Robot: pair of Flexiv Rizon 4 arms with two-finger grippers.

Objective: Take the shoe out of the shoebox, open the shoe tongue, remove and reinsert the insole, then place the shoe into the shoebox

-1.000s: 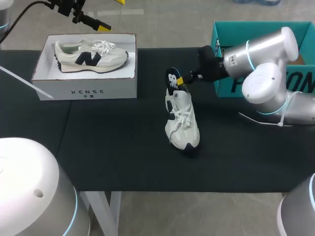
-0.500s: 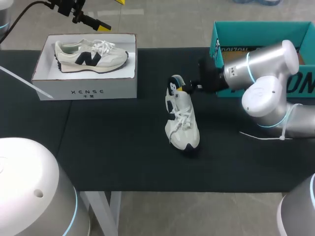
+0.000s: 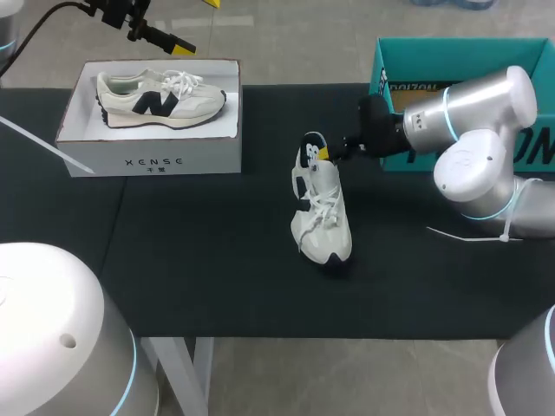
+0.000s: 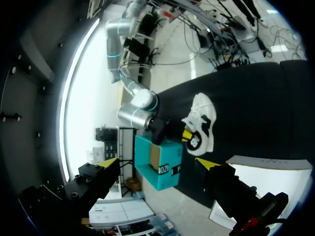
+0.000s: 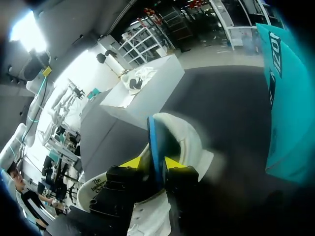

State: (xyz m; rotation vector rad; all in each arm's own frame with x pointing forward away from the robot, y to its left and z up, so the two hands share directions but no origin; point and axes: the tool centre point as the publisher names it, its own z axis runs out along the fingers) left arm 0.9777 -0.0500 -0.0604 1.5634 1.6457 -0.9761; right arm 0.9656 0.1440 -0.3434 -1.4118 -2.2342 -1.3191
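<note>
Head view: our right gripper (image 3: 332,156) holds the dark insole (image 3: 309,152) upright at the heel of the white sneaker (image 3: 322,217), at the middle of the table (image 3: 217,277). The shoebox (image 3: 156,160) sits by the far left edge.

Right wrist view: both yellow tips pinch the insole's blue edge.

Left wrist view: our left gripper (image 4: 151,161) hangs with its fingers spread wide.
</note>
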